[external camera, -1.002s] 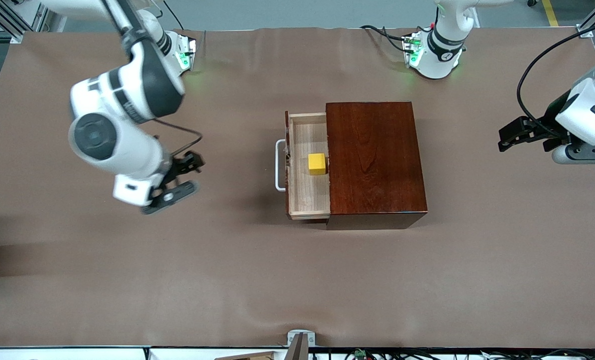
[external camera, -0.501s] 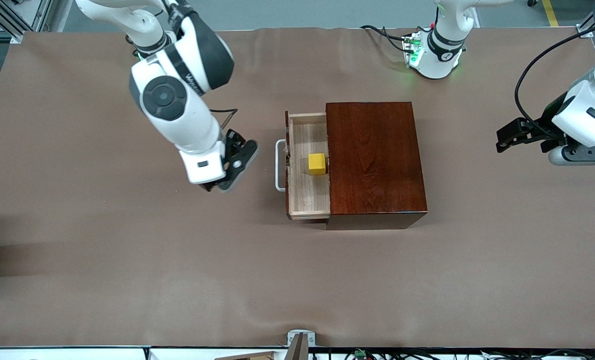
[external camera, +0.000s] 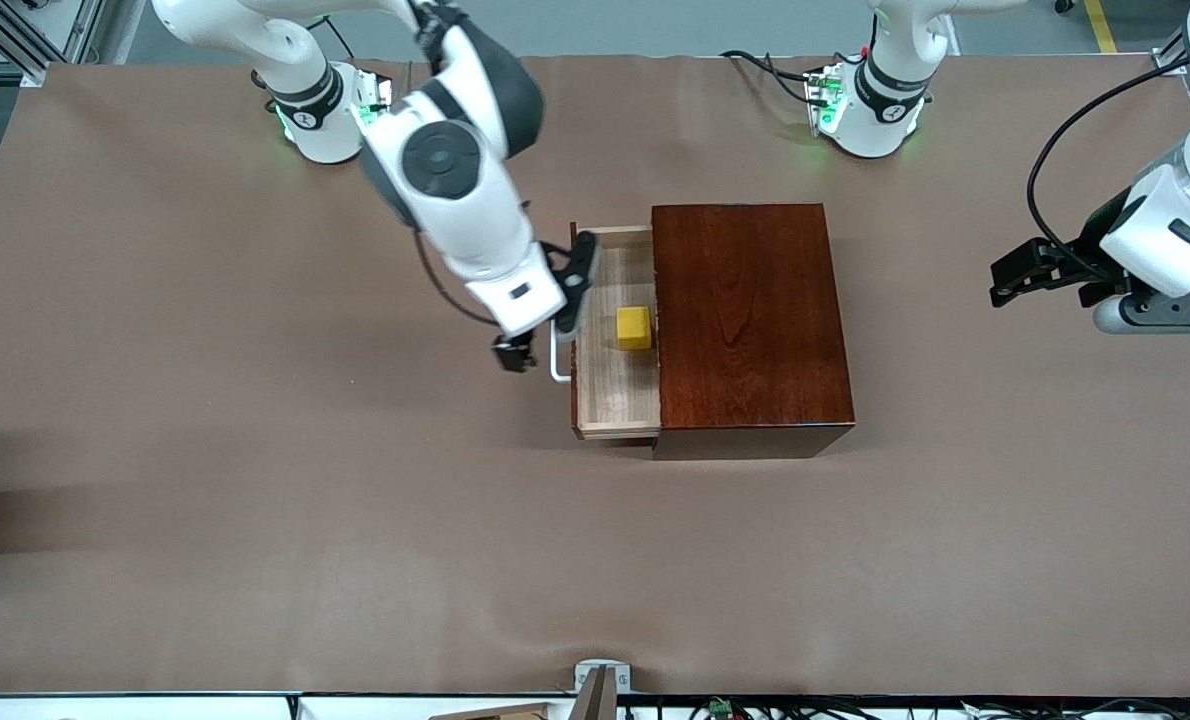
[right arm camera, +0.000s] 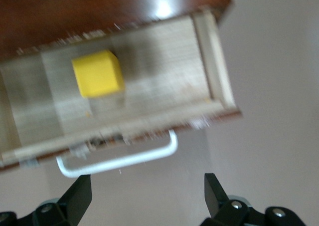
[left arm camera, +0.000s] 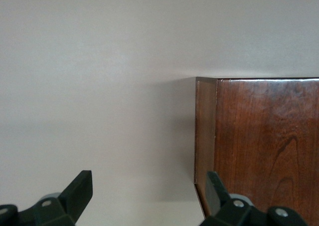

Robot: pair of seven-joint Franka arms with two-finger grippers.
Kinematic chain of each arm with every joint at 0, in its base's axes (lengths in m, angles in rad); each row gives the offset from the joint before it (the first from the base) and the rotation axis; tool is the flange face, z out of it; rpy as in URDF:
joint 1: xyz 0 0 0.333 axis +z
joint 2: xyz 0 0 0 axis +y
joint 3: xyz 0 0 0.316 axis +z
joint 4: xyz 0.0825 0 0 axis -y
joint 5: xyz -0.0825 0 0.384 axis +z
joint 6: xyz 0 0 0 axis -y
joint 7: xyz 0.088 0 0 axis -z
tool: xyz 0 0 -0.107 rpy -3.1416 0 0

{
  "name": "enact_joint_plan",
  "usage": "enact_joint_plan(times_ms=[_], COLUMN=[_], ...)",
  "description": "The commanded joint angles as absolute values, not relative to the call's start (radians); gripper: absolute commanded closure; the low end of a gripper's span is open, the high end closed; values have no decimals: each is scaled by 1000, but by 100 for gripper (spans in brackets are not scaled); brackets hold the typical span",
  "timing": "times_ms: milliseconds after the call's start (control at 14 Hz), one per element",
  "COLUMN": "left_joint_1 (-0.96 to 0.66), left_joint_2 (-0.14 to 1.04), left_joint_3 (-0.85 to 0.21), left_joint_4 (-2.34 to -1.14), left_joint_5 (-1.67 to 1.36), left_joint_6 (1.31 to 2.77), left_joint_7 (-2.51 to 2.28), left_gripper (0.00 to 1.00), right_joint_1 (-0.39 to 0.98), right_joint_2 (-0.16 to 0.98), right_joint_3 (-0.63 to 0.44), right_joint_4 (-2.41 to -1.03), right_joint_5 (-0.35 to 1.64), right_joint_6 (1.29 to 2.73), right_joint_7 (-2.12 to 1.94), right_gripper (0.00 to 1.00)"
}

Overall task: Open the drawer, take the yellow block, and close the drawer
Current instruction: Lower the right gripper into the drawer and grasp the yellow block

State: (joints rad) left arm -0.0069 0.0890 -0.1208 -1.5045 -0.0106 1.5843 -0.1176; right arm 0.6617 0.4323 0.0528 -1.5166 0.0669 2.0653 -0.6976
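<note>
The drawer (external camera: pixel 610 395) stands pulled out of the dark reddish-brown wooden box (external camera: pixel 745 310), toward the right arm's end of the table. The yellow block (external camera: pixel 634 328) lies in the tray, close to the box. It also shows in the right wrist view (right arm camera: pixel 97 73). My right gripper (external camera: pixel 540 335) is open and empty, up over the white handle (external camera: pixel 558 372) in front of the drawer. In the right wrist view the handle (right arm camera: pixel 119 161) lies just ahead of that gripper (right arm camera: pixel 147 193). My left gripper (external camera: pixel 1007 278) is open and empty and waits toward the left arm's end; its wrist view (left arm camera: pixel 148 191) shows the box's corner (left arm camera: pixel 264 151).
The brown table cover (external camera: pixel 255 520) spreads wide around the box. The two arm bases (external camera: pixel 320 110) (external camera: pixel 870 110) stand along the table's top edge in the front view. A small metal bracket (external camera: pixel 602 676) sits at the edge nearest the front camera.
My right arm has swung in from its end of the table to the drawer's handle, with its gripper open. The drawer, the block and the left arm have hardly moved.
</note>
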Motion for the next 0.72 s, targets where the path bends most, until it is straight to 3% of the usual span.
enact_joint_plan(times_ms=[0, 644], left_joint_1=[-3, -8], left_joint_2=[83, 83], left_joint_3=[-127, -127], left_joint_4=[-1514, -1516], left_joint_5=[8, 8], left_joint_6=[1597, 1595], left_joint_7=[-104, -117], left_gripper=[0, 0], right_joint_1=[712, 805], right_joint_2=[514, 592], right_joint_3=[38, 35], right_joint_4=[-1464, -1430], right_joint_5=[66, 2], right_joint_6=[2123, 2154], right_joint_7=[-726, -641], right_gripper=[0, 0])
